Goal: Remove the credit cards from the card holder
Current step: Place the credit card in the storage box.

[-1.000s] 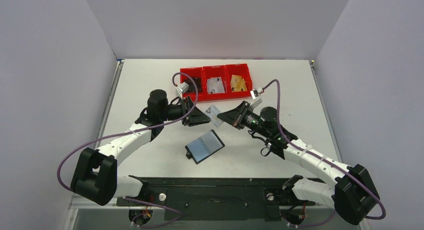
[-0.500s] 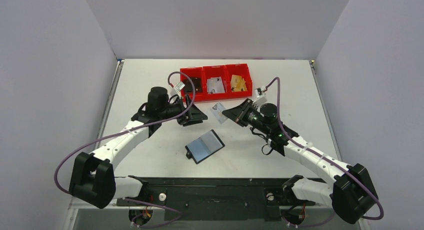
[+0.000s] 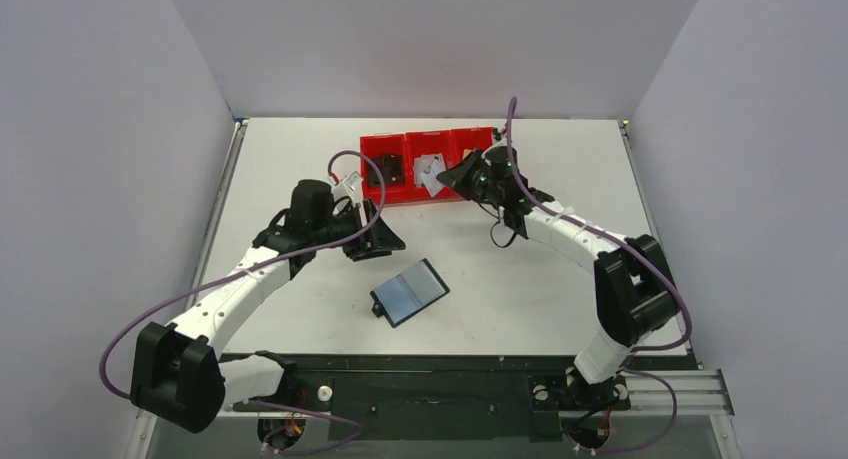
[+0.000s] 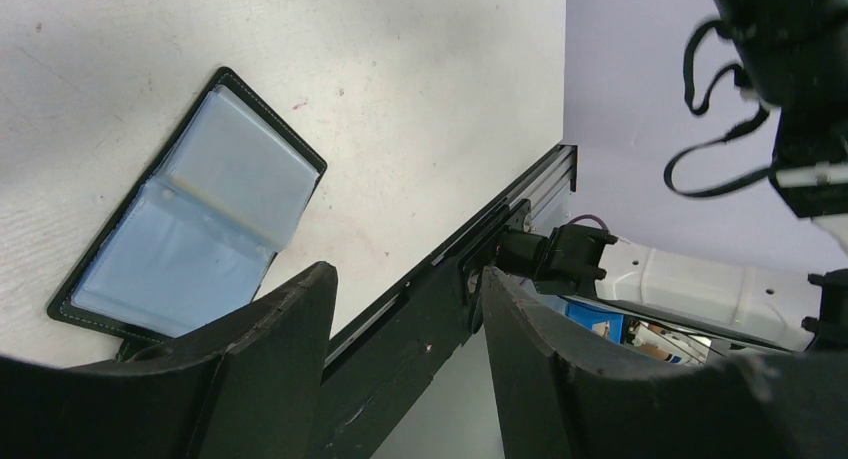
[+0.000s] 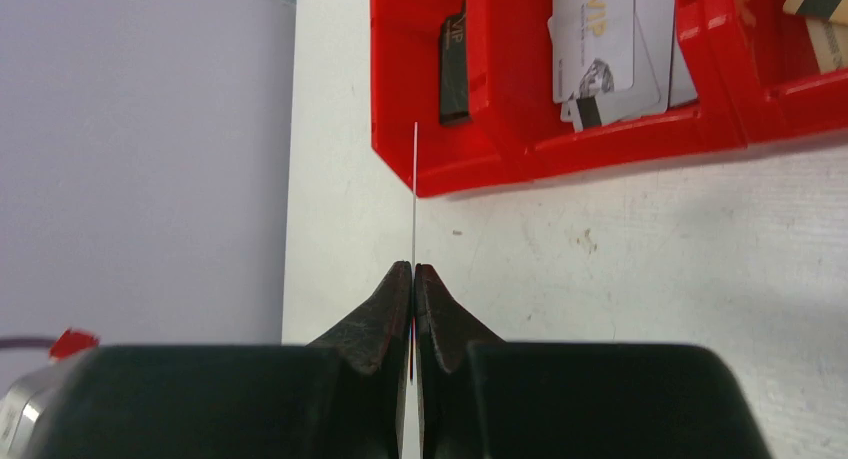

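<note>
bins: red bins (image 5: 610, 144) — three in a row | surface: table (image 3: 300, 149) — white

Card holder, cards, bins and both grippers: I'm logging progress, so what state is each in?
card holder: open, flat on the table.
red bins: upright, credit cards inside.
white card: pinched, lifted, near the red bins.
right gripper: fingers shut on the white card.
left gripper: fingers open, empty.

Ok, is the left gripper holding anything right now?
No, the left gripper stands open and empty, and the card holder lies open on the table, apart from it.
</note>
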### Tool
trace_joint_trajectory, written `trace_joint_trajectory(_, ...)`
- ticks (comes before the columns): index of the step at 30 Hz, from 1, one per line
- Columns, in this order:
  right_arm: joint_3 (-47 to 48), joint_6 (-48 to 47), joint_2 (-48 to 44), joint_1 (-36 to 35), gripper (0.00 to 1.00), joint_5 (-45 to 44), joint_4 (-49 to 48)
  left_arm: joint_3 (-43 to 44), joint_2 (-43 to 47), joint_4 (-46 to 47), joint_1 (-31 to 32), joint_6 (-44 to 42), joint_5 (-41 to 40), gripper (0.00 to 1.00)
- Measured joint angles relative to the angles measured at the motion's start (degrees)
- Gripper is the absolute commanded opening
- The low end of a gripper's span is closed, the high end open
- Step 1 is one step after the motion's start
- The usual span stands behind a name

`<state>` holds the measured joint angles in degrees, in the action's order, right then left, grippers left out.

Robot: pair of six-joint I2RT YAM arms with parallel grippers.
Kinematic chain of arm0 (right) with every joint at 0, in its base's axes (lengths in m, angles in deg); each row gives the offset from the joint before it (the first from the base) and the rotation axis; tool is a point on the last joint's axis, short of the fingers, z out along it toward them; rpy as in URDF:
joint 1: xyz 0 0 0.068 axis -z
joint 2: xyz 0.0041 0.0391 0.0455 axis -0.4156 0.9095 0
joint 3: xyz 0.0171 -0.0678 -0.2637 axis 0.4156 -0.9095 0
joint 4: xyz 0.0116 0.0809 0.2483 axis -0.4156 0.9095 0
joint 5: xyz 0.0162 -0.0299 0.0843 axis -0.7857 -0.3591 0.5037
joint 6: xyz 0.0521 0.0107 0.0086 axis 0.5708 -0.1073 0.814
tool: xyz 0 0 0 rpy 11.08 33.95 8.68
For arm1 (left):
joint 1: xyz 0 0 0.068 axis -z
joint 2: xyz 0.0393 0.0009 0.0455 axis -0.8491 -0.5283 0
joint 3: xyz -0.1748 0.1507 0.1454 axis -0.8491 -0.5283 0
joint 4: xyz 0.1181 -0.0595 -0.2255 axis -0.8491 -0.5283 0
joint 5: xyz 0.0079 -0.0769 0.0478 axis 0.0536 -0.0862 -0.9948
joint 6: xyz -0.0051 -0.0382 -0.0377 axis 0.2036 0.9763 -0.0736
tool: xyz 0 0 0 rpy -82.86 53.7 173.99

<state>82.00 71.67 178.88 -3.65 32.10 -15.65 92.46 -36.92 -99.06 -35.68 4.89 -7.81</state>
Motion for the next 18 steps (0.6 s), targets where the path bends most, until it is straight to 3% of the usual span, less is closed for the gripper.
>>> trace_joint_trajectory(9, 14.99, -1.55, 15.67, 1.66, 0.00, -2.60, 2.51, 0.00, 2.84, -4.11, 0.00, -2.67, -0.11, 0.53)
trace_joint_trajectory(18, 24.26, -1.84, 26.86, 2.29, 0.00, -5.44, 4.24, 0.00, 3.93, -6.27, 0.00, -3.87, 0.33, 0.53)
